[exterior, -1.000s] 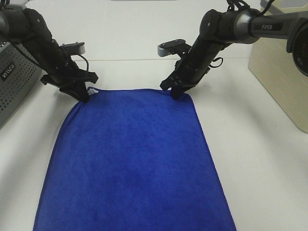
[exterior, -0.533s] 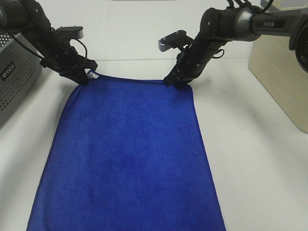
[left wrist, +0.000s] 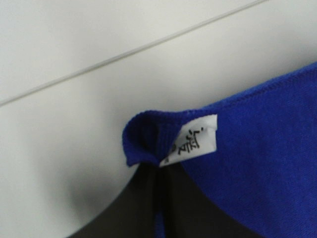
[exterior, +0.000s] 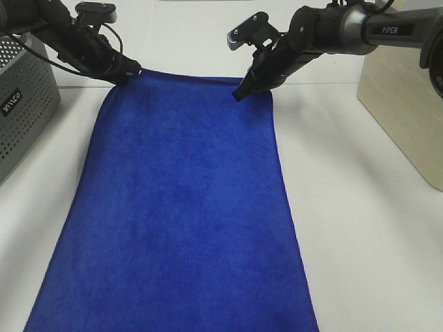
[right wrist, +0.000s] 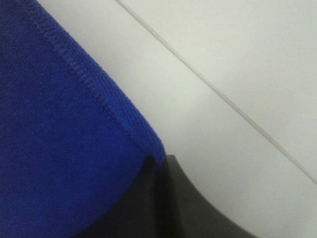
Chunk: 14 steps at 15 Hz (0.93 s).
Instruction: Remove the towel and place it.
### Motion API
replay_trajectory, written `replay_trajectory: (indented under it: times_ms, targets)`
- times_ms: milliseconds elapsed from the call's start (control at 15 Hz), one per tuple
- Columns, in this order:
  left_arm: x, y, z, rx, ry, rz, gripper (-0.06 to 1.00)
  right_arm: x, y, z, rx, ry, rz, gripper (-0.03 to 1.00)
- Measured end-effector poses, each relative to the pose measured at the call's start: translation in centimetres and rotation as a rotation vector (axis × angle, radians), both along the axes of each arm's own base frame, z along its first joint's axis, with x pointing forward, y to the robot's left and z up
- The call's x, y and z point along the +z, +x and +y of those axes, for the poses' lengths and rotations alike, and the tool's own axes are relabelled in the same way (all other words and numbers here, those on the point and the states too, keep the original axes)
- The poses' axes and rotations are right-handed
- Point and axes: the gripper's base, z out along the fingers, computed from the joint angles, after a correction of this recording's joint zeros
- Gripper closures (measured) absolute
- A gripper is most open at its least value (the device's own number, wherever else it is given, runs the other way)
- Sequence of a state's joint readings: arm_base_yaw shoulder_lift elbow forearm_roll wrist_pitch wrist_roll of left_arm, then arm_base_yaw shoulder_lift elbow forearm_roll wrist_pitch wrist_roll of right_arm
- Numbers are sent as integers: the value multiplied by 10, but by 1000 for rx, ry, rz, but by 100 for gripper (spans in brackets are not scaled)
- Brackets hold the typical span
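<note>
The royal-blue towel [exterior: 183, 207] hangs stretched between both arms and runs down past the front edge of the exterior view. My left gripper [exterior: 130, 74] is shut on its far left corner, where the small white tag [left wrist: 193, 140] sticks out of the pinched fold [left wrist: 148, 136]. My right gripper [exterior: 246, 92] is shut on the far right corner, and the stitched towel hem [right wrist: 94, 89] runs into its closed dark fingers [right wrist: 188, 208]. Both held corners are raised near the back of the white table [exterior: 360, 207].
A grey perforated box [exterior: 24, 104] stands at the left edge. A beige box [exterior: 405, 104] stands at the right edge. A thin seam line [exterior: 325, 83] crosses the white table behind the grippers.
Both grippers have lifted and carried the towel's far corners away toward the back. The towel has been drawn along with them and now spreads longer and tauter.
</note>
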<state>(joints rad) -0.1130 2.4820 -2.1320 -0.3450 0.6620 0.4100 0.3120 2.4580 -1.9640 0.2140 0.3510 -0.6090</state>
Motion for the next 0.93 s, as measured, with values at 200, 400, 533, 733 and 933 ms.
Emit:
replay_trajectory:
  times_ms: [200, 400, 533, 733, 933]
  targets:
    - [5, 7, 2, -8, 31, -105, 93, 6, 7, 0, -8, 9, -107, 95]
    - [6, 12, -1, -12, 52, -183, 93, 12, 13, 0, 2, -1, -205, 95]
    - [5, 15, -3, -10, 67, -235, 93, 18, 17, 0, -4, 4, -283, 95]
    - [-1, 20, -7, 4, 74, -294, 93, 23, 20, 0, -8, 5, -354, 95]
    - [-15, 23, -11, 11, 79, -310, 93, 27, 23, -2, -15, 6, -406, 95]
